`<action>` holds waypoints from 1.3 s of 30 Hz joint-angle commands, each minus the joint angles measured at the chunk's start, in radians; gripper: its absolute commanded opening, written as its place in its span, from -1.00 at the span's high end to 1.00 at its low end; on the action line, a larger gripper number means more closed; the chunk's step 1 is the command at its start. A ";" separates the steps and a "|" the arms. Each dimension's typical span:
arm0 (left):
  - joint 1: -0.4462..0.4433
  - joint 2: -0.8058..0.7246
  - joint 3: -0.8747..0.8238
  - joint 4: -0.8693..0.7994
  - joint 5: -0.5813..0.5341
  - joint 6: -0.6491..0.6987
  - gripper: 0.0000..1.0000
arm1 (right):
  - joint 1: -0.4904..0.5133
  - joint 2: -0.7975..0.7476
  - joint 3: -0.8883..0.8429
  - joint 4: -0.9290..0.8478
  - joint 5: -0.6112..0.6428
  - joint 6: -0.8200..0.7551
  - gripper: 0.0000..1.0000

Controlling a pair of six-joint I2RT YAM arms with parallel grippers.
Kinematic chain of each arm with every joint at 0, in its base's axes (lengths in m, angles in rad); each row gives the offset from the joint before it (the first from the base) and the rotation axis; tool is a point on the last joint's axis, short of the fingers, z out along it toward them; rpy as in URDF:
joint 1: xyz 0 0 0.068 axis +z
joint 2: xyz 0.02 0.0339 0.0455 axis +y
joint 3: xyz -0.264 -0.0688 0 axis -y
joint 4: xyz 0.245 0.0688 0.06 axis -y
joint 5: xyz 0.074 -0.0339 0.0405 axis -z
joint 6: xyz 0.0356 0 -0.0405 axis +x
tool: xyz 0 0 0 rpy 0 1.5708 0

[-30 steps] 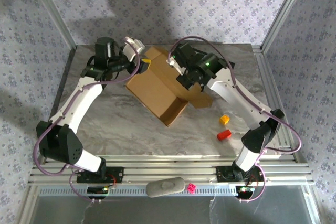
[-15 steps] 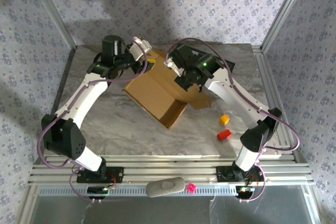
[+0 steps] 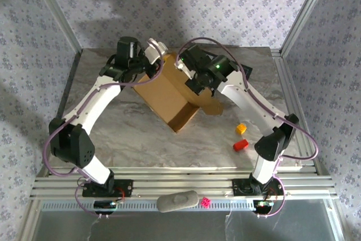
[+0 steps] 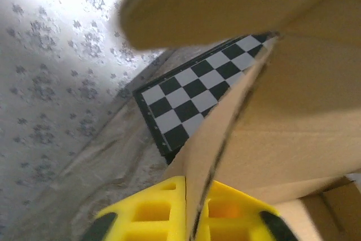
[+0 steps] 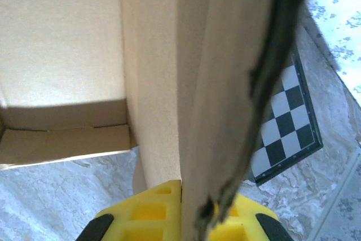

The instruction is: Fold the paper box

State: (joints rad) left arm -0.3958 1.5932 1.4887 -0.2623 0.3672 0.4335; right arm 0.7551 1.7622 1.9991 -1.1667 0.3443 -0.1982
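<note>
One paper box, half-formed with its near end open, sits far-middle on the tabletop. Two hands hold it: the left hand pinches one cardboard wall, the right hand another. One checkered board lies behind it. Two blocks, an orange block and a red block, lie apart on the right.

Checkered board partly hidden behind paper box, both wrist cams.
</note>
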 commanded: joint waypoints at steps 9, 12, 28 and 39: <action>-0.048 -0.067 -0.213 0.268 -0.319 -0.320 1.00 | 0.025 0.112 0.266 -0.072 -0.073 0.296 0.43; -0.049 -0.103 -0.319 0.403 -0.354 -0.337 1.00 | 0.004 0.095 0.307 -0.074 -0.154 0.381 0.12; -0.024 -0.157 -0.503 0.605 -0.408 -0.390 1.00 | -0.665 -0.304 -0.398 0.208 -0.739 1.233 0.02; -0.022 -0.181 -0.581 0.652 -0.427 -0.427 1.00 | -0.696 -0.171 -0.510 0.322 -0.913 1.328 -0.01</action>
State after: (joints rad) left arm -0.4225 1.4540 0.9085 0.3176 -0.0471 0.0319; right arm 0.0620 1.5463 1.4757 -0.9001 -0.4927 1.0855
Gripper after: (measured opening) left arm 0.045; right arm 0.506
